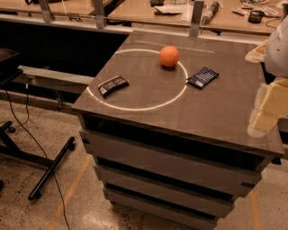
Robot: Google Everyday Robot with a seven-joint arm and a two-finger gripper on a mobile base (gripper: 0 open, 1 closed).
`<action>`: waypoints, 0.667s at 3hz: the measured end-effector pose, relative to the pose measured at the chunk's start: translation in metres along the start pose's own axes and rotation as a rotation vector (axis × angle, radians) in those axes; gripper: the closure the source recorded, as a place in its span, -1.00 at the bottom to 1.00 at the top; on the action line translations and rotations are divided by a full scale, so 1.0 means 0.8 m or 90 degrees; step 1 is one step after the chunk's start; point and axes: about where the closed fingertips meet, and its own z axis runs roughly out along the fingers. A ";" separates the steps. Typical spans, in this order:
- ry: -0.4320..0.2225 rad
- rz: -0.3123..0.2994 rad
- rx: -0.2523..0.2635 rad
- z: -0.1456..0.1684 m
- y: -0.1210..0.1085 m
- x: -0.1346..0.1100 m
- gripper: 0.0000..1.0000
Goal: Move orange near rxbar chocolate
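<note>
The orange (169,56) sits on the brown cabinet top (211,108), on the far side of a white ring drawn on it. The rxbar chocolate (113,85), in a dark blue wrapper, lies flat just outside the ring's right edge, a short way from the orange. My gripper (266,110) shows as pale cream fingers at the right edge of the view, above the cabinet's right side, clear of both things and holding nothing that I can see.
A black-brown thing lies at the ring's left edge. Drawers (171,166) front the cabinet. A black stand (49,168) and cables lie on the floor at left. Cluttered desks (180,11) stand behind.
</note>
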 end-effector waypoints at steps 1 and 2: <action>-0.009 -0.001 0.005 0.003 -0.009 -0.007 -1.00; -0.032 -0.006 0.014 0.014 -0.035 -0.025 -1.00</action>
